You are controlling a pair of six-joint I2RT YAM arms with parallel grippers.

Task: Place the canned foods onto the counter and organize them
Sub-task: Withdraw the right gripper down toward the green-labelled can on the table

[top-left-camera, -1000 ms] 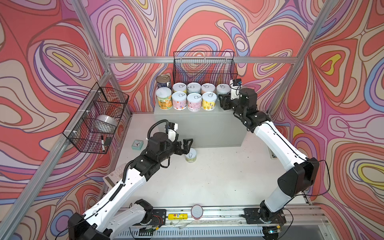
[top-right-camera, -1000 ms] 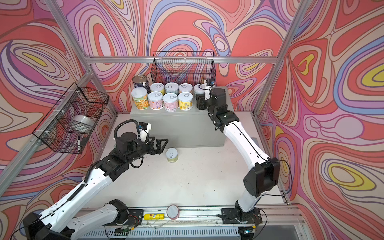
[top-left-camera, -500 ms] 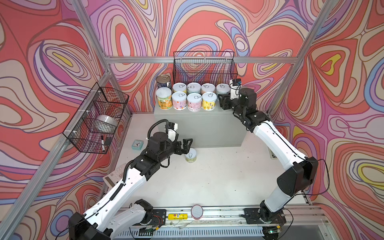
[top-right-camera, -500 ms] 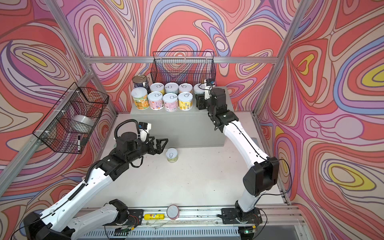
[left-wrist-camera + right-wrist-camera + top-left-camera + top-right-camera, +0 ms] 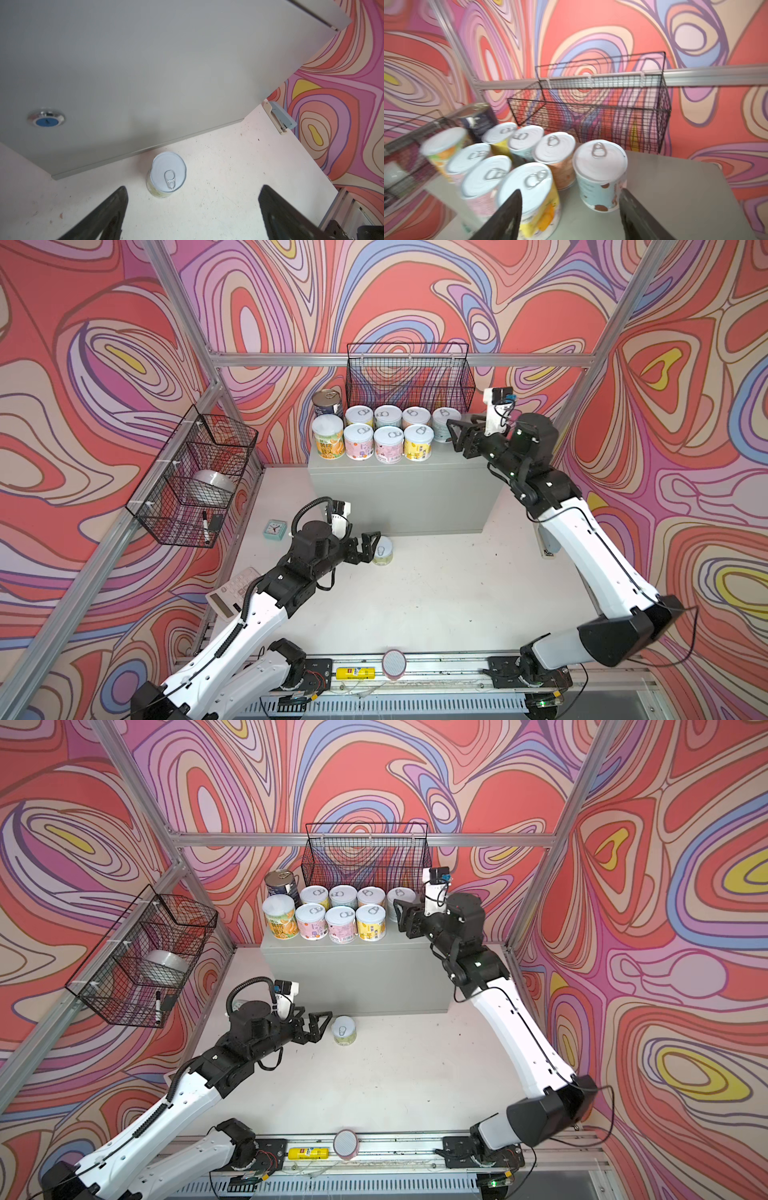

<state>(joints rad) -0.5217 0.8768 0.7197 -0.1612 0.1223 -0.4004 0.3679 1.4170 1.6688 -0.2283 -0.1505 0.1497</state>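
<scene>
Nine cans (image 5: pixel 388 443) top the counter (image 5: pixel 399 489) — tenth can (image 5: pixel 382 551) on the table (image 5: pixel 436 580) — left gripper (image 5: pixel 369 547), right gripper (image 5: pixel 454 435): jaws spread.

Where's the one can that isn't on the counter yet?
The can stands upright on the tabletop near the middle of both top views, just in front of the counter, ahead of the open left gripper.

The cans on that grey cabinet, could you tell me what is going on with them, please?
Cans are being stocked on the grey counter; nine stand on it in rows. The right claw is open beside the back row's end can, not gripping it. The left claw is wide open low in front of the counter, next to the last can, upright on the table and not yet grasped.
</scene>
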